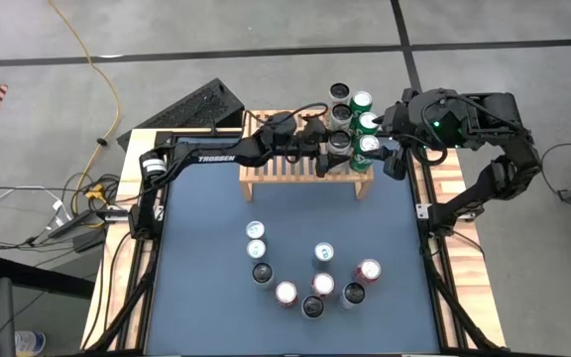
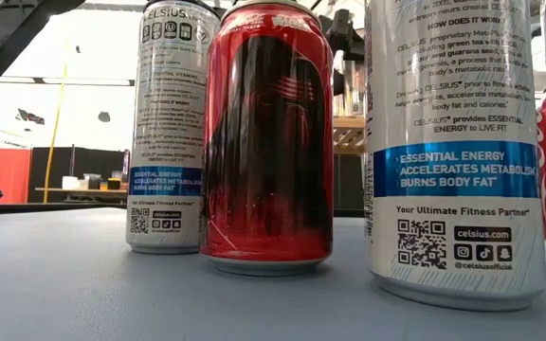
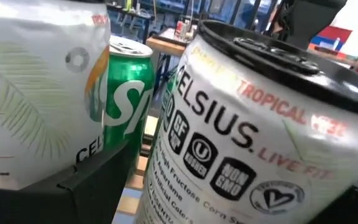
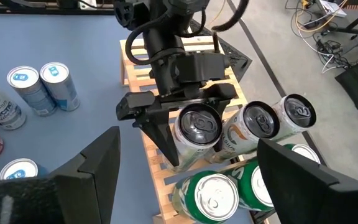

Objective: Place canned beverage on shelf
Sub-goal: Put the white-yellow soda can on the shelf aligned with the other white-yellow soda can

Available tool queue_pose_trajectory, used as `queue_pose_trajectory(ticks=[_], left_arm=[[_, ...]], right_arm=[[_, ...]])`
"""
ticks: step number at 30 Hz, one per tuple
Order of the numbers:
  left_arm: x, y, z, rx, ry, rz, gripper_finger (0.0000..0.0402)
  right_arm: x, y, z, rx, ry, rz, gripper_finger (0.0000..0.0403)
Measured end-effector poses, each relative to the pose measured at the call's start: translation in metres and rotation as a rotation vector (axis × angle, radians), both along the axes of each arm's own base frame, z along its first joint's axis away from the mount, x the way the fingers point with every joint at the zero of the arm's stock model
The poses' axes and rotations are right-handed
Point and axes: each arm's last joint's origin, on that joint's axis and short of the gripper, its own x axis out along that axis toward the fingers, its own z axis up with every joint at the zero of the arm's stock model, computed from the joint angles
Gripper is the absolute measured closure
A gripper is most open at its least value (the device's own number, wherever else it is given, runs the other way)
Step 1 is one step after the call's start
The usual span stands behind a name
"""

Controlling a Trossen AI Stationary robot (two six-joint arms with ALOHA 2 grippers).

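**Left gripper at a can on the shelf, fingers spread on either side**

High view: the shelf sits at the far edge of the table, its long axis running left to right, slats running across it. Six cans stand at its right end in two columns, three dark-topped and three green. The left gripper reaches in from the left to the nearest dark-topped one, the Celsius can, which stands upright, lid up, long axis vertical. The right gripper hovers just beside the shelf's right end, near the green cans. Nine loose cans stand in a cluster on the near half of the table.

Low view: only loose cans show close up, a red can between two white ones; all upright.

Left wrist view: the Celsius can fills the frame, white with "TROPICAL" lettering and a dark lid; a green Sprite can stands behind it.

Right wrist view: the left gripper's fingers stand wide, one on each side of the Celsius can; I cannot tell whether they touch it. The right gripper's own fingers are spread wide and hold nothing.
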Motion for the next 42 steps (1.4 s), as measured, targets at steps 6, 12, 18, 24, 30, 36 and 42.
queue_pose_trajectory(ticks=[6, 12, 18, 24, 30, 36, 42], left_arm=[[0.000, 0.000, -0.002, -0.022, 0.040, -0.002, 0.0041], [-0.001, 0.000, -0.004, -0.031, 0.080, 0.000, 0.0041], [-0.003, -0.001, 0.001, -0.014, 0.083, 0.001, 0.0041], [-0.003, -0.001, 0.000, -0.029, 0.084, 0.001, 0.0041], [-0.003, -0.001, 0.000, -0.018, 0.085, 0.001, 0.0041], [-0.003, -0.001, 0.000, -0.010, 0.086, 0.001, 0.0041], [-0.003, -0.001, 0.000, -0.006, 0.086, 0.002, 0.0041]], right_arm=[[0.000, 0.000, 0.000, 0.000, 0.000, 0.000, 0.0092], [0.000, 0.000, 0.000, 0.001, 0.003, -0.001, 0.0092], [0.017, -0.002, -0.005, -0.047, 0.045, 0.013, 0.0092], [0.052, -0.008, -0.020, -0.136, 0.150, 0.054, 0.0092], [0.081, -0.023, -0.036, -0.179, 0.253, 0.079, 0.0092], [0.093, -0.043, -0.050, -0.118, 0.321, 0.088, 0.0092], [0.088, -0.063, -0.052, -0.067, 0.325, 0.101, 0.0092]])
